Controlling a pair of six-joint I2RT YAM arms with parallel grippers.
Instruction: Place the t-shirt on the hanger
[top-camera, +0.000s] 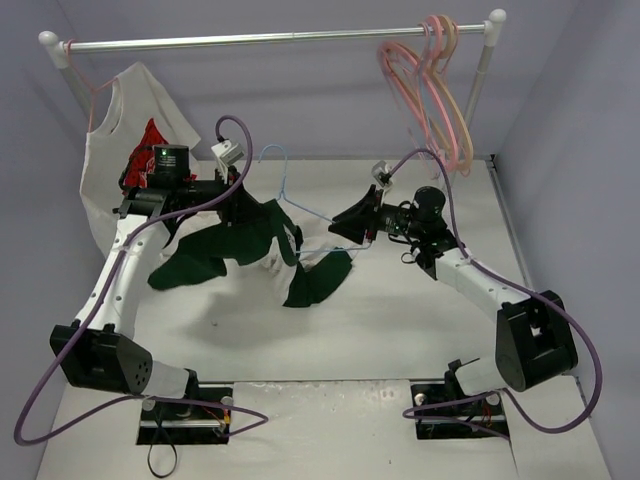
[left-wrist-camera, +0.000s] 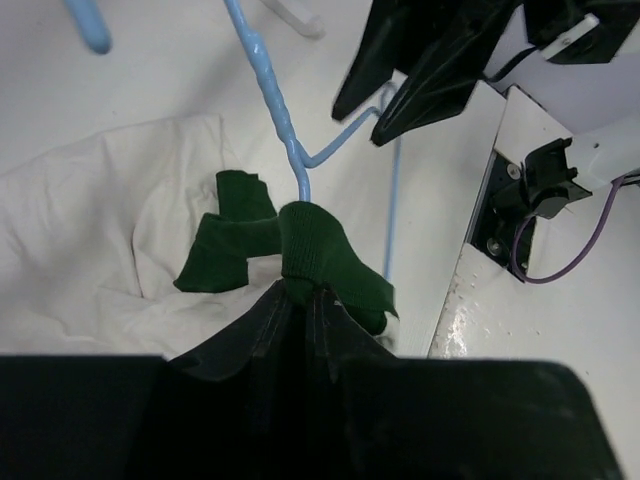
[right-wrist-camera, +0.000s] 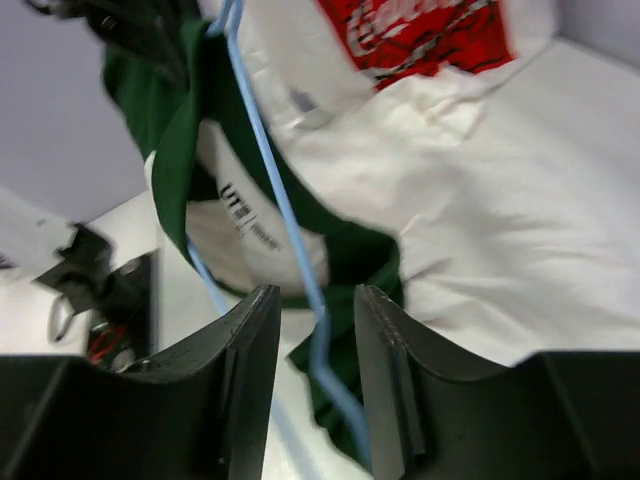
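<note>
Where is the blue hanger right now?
Mid-table in the top view, the hanger pokes up through the t-shirt collar, between the left gripper and right gripper.

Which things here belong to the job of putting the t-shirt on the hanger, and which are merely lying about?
In the job:
green-sleeved t-shirt
light-blue hanger
left gripper, pinching the shirt's green collar
right gripper, astride the hanger wire

Lying about:
white shirt with red graphic, hung on the rail
pink and peach hangers

Bright, even overhead light casts soft shadows; the right wrist view is motion-blurred.
</note>
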